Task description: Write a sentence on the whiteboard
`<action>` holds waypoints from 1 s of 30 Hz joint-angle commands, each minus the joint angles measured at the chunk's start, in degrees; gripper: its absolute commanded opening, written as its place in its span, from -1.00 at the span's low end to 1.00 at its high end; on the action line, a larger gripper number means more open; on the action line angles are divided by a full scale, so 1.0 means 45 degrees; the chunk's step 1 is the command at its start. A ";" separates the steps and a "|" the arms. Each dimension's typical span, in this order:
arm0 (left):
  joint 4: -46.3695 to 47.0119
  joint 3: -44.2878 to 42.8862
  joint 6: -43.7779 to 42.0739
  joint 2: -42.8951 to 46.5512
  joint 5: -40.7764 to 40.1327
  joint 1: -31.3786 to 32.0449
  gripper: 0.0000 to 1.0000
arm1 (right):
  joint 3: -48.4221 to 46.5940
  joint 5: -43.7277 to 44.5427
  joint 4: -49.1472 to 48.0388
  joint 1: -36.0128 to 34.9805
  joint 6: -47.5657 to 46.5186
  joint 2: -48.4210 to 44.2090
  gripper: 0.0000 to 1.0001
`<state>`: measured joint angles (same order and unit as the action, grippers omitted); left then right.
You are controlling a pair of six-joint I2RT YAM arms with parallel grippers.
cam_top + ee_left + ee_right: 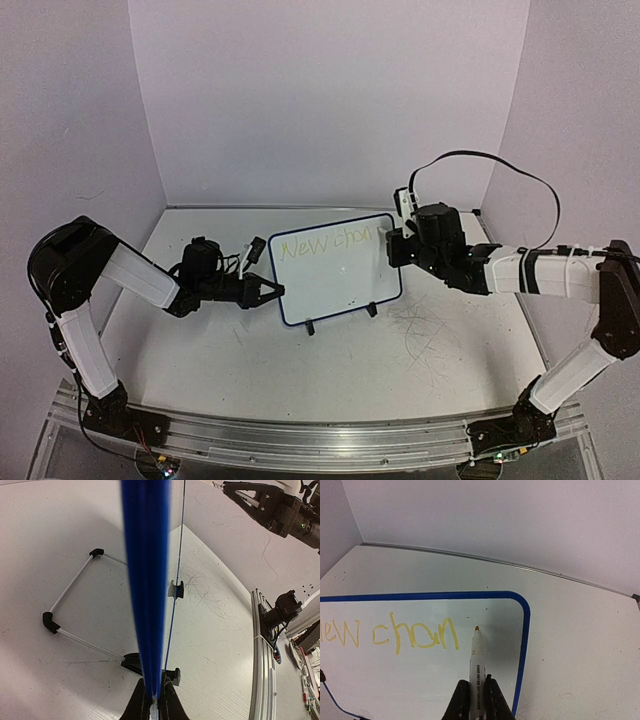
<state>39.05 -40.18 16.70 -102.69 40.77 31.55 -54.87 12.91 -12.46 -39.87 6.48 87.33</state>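
The whiteboard with a blue frame stands on two black feet mid-table. Pale yellow lettering, the sentence, reads "New chan" along its top; in the right wrist view it shows as "ew chan". My right gripper is shut on a white marker whose orange tip sits at the board just right of the last "n". My left gripper is shut on the whiteboard's blue left edge, seen edge-on. In the top view the left gripper is at the board's left side, the right gripper at its upper right corner.
Grey scribble scratches mark the tabletop right of the board. A wire stand with black corners lies behind the board. Walls close the table at back and sides. An aluminium rail runs along the near edge.
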 commanded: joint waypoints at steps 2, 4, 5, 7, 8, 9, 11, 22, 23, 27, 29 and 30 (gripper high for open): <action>-0.0523 -0.0170 -0.0336 0.0228 -0.0755 -0.0033 -1.00 | -0.0384 0.0338 -0.0402 0.0038 0.0079 0.0247 -1.00; -0.0522 -0.0171 -0.0333 0.0241 -0.0752 -0.0029 -1.00 | -0.0432 0.0298 -0.0424 0.0043 0.0066 0.0315 -1.00; -0.0529 -0.0163 -0.0333 0.0250 -0.0758 -0.0024 -1.00 | -0.0477 0.0261 -0.0433 0.0042 0.0057 0.0369 -1.00; -0.0528 -0.0152 -0.0333 0.0262 -0.0753 -0.0023 -1.00 | -0.0545 0.0155 -0.0435 0.0048 0.0052 0.0468 -1.00; -0.0527 -0.0146 -0.0333 0.0262 -0.0755 -0.0018 -1.00 | -0.0570 0.0097 -0.0435 0.0051 0.0063 0.0502 -1.00; -0.0524 -0.0137 -0.0333 0.0262 -0.0760 -0.0013 -1.00 | -0.0592 0.0047 -0.0438 0.0051 0.0076 0.0533 -1.00; -0.0529 -0.0133 -0.0333 0.0262 -0.0761 -0.0026 -1.00 | -0.0617 -0.0002 -0.0454 0.0038 0.0099 0.0577 -1.00; -0.0529 -0.0169 -0.0333 0.0246 -0.0755 -0.0019 -1.00 | -0.0587 -0.0446 -0.0552 0.0018 0.0103 0.0574 -1.00; -0.0527 -0.0161 -0.0335 0.0258 -0.0770 -0.0019 -1.00 | -0.0579 -0.0513 -0.0552 0.0019 0.0106 0.0574 -1.00; -0.0532 -0.0138 -0.0337 0.0280 -0.0792 -0.0019 -1.00 | -0.0457 -0.0752 -0.0535 0.0021 0.0208 0.0541 -1.00; -0.0537 -0.0133 -0.0341 0.0296 -0.0798 -0.0019 -1.00 | -0.0366 -0.0832 -0.0491 0.0031 0.0261 0.0490 -1.00; -0.0534 -0.0133 -0.0335 0.0301 -0.0799 -0.0019 -1.00 | -0.0323 -0.0870 -0.0470 0.0024 0.0283 0.0467 -1.00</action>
<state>39.05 -40.18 16.75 -102.67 40.75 31.55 -55.40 10.83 -13.25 -39.88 6.73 89.06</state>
